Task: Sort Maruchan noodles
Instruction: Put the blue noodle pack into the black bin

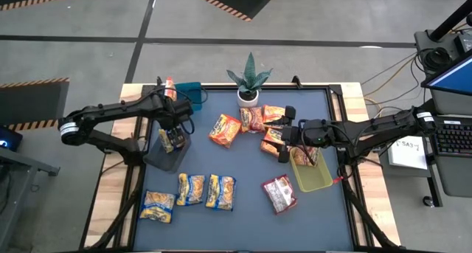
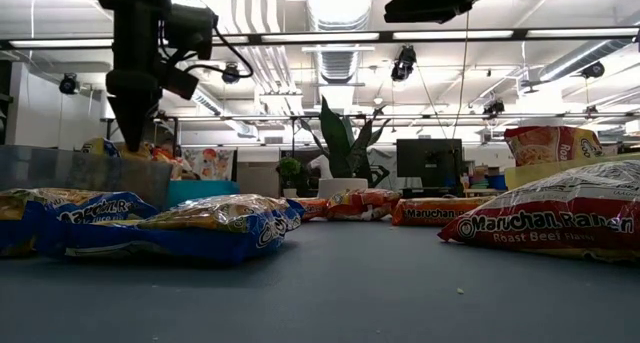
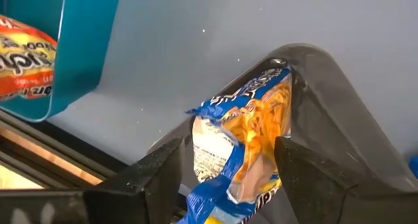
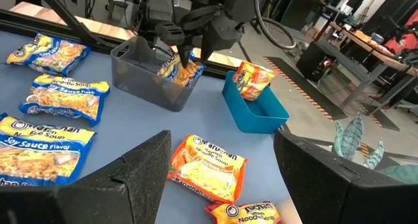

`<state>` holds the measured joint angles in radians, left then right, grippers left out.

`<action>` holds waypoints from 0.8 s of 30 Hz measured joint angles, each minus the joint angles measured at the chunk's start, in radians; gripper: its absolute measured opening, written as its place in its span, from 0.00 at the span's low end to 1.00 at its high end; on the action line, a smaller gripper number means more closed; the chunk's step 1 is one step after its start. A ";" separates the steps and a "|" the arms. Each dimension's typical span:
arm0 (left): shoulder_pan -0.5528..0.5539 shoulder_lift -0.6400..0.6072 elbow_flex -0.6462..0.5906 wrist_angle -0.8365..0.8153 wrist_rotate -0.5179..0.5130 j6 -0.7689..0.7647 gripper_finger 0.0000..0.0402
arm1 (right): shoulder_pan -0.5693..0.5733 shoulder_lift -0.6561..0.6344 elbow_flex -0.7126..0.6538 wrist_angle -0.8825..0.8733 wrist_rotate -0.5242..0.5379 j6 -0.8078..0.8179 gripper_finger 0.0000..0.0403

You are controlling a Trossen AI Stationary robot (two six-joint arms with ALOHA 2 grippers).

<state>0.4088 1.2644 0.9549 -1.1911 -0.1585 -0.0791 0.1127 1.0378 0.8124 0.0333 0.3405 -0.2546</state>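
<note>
My left gripper (image 1: 174, 132) points down into a grey bin (image 1: 164, 156) at the table's left and is open. A yellow-and-blue Maruchan packet (image 3: 251, 136) stands on edge in the bin's corner between its fingers. A blue bin (image 1: 193, 95) beyond it holds an orange packet (image 4: 253, 79). My right gripper (image 4: 222, 185) hovers open and empty by the yellow-green bin (image 1: 316, 178), which holds a packet (image 1: 304, 156). Three yellow-and-blue packets (image 1: 190, 189), several orange ones (image 1: 225, 130) and a red-and-white one (image 1: 280, 194) lie flat on the blue mat. My left gripper comes from above with one finger (image 3: 160, 175) on each flat side of the packet's upper part (image 3: 261, 165). Whether either finger touches the wrapper, I cannot tell. The packet stands tilted against the bin's corner (image 3: 307, 67).
A small potted plant (image 1: 249, 82) stands at the mat's far edge, middle. The mat's near middle, between the packet groups, is bare. Wooden table edges flank the mat on both sides. A desk with a laptop stands off the table's right.
</note>
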 joint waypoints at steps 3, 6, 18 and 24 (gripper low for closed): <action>0.000 0.000 -0.003 0.006 0.000 0.020 0.47 | 0.000 0.000 0.000 0.000 0.000 0.000 0.65; -0.006 0.000 -0.003 0.005 0.000 0.055 0.38 | 0.000 0.000 0.000 0.000 0.000 0.000 0.65; -0.131 0.000 0.015 -0.006 -0.020 0.241 0.02 | 0.000 0.000 0.000 0.000 0.000 0.000 0.65; -0.256 -0.007 0.072 -0.034 -0.045 0.323 0.00 | 0.000 0.000 0.000 0.000 0.000 0.000 0.65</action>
<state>0.1523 1.2575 1.0271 -1.2255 -0.2036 0.2435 0.1127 1.0378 0.8124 0.0334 0.3408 -0.2546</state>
